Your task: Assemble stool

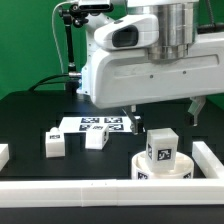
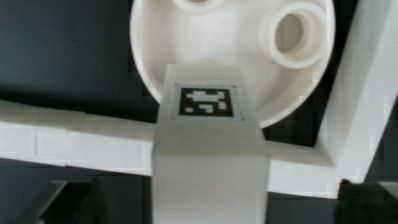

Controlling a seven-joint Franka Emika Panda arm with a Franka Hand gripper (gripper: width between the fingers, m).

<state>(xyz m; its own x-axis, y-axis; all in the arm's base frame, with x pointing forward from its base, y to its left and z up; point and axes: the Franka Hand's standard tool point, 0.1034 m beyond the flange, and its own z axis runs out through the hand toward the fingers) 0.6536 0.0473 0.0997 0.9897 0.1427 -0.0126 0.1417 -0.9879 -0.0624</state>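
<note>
Black tabletop [image 1: 25, 120], white rail [image 1: 60, 190] in front. Just behind it, the seat [image 1: 145, 171] carries an upright leg [image 1: 160, 148], and the claw [image 1: 163, 115] hangs spread above it. Only the wrist view shows the seat's holes [image 2: 294, 35]. Only the exterior view shows the loose legs [image 1: 53, 143] and the marker board [image 1: 100, 124] beyond.

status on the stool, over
Gripper open, over the seat. One leg upright on seat, not held. Two loose legs near marker board. Nothing blocking.

A flat green backdrop [image 1: 30, 40] fills the rear. A black tabletop [image 1: 25, 120] lies in front, edged by a white rail [image 1: 60, 188]; a black stand [image 1: 70, 45] rises behind.
</note>
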